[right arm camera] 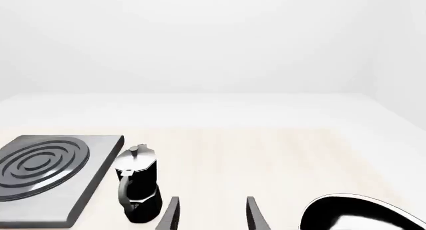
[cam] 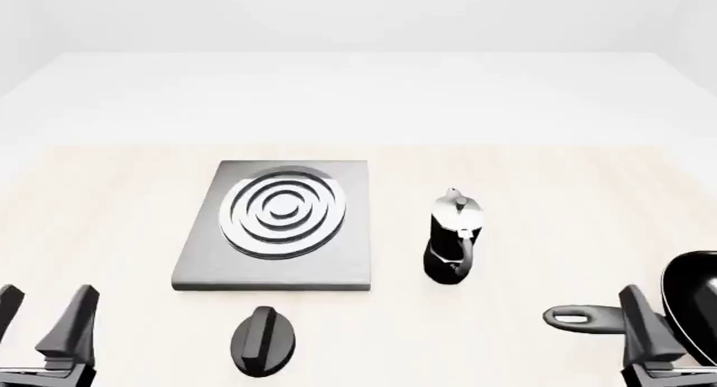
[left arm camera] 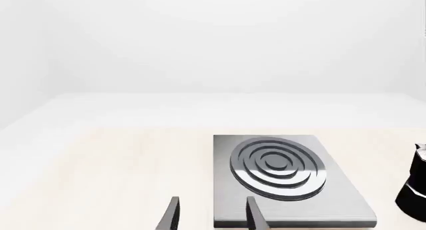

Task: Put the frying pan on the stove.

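At the near left corner of the table, your left gripper [cam: 43, 307] hangs with its two fingers spread apart and nothing between them. Just beyond it, toward the far right, you have the stove [cam: 277, 226] lying flat on the table [cam: 538, 177], its burner rings toward the far side of the slab. Your left wrist view shows one fingertip in line with the stove's near edge, but not touching it. At the near right, your right gripper [cam: 672, 332] also stands parted and empty in its wrist view. The frying pan [cam: 693, 307] rests on the table right beside it, at the right edge, with its handle reaching left; you have no grip on it. Between stove and pan stands the moka pot [cam: 452, 236], upright. The black knob [cam: 262, 341] lies near the stove's near edge, apart from it.
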